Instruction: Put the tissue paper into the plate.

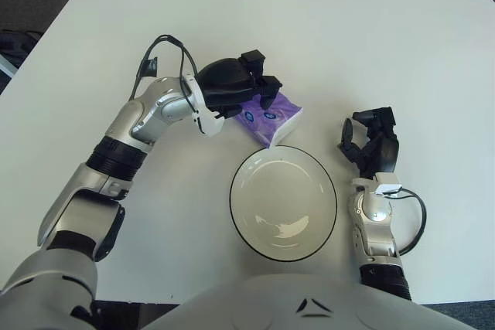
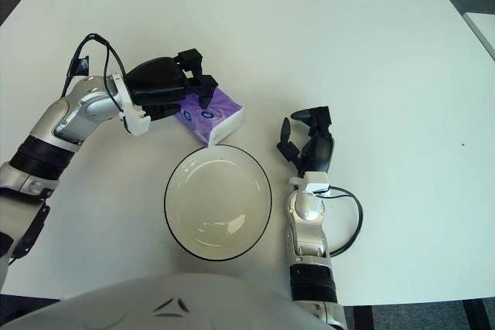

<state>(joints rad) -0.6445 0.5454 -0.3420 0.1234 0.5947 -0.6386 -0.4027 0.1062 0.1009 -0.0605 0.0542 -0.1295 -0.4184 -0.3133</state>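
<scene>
the left hand (image 1: 236, 90) covers the far end of the purple tissue paper pack (image 1: 272, 117), so only its near part and white edge show, and whether the pack's low corner touches the table (image 1: 402, 44) cannot be told. its dark fingers (image 1: 267, 86) are curled down over the pack, gripping it tilted just beyond the far rim of the plate (image 1: 263, 245). the right hand (image 1: 371, 141) shows right of the plate, fingers loosely spread around nothing.
</scene>
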